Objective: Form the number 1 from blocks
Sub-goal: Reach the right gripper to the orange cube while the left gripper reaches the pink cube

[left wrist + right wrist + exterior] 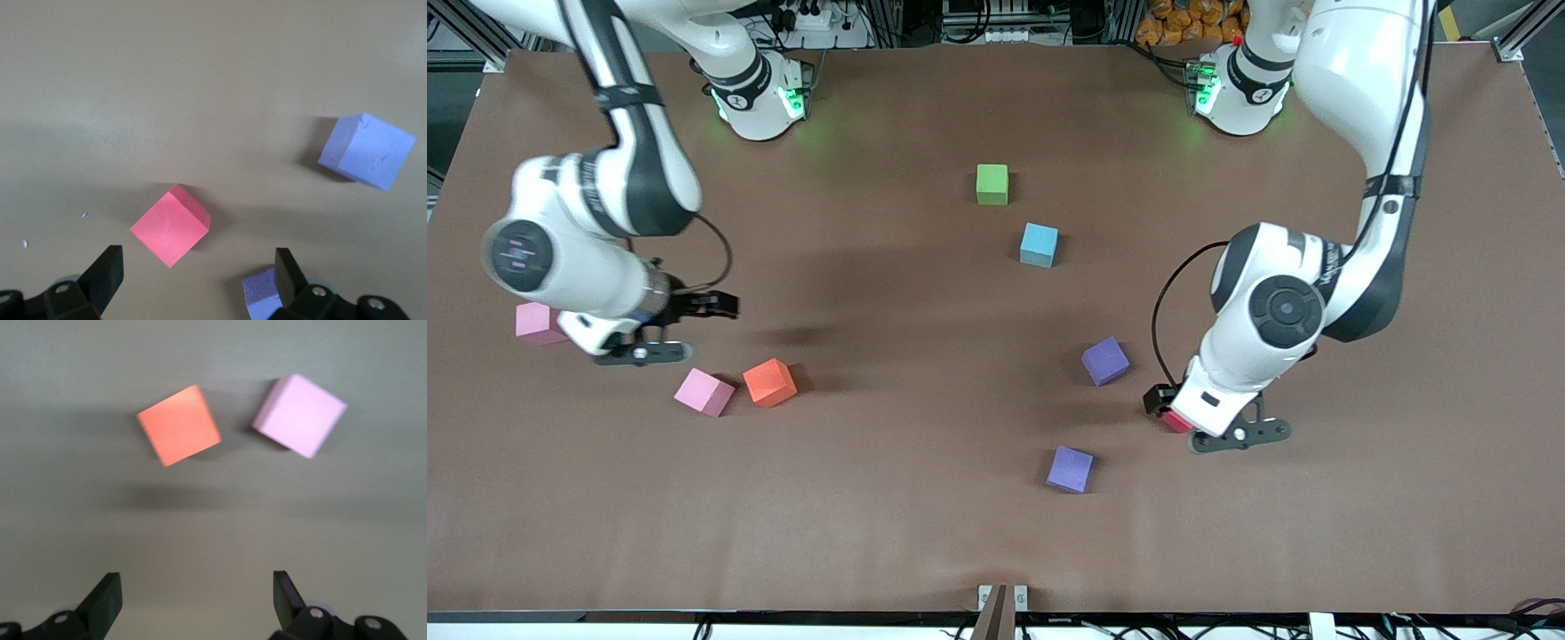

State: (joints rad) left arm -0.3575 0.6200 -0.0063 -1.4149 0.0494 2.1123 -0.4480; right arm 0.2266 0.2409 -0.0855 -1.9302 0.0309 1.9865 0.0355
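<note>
Both arms are reaching out well above the desk, the left gripper (1240,434) and right gripper (660,331) gaping wide, holding nothing.

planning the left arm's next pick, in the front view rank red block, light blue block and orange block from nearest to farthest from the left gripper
Left gripper, open, sits at the left arm's end of the table.
1. Red block: right at the gripper, partly hidden by it.
2. Light blue block: mid-table, farther from the camera than the red block.
3. Orange block: toward the right arm's end, beside a pink cube.
</note>
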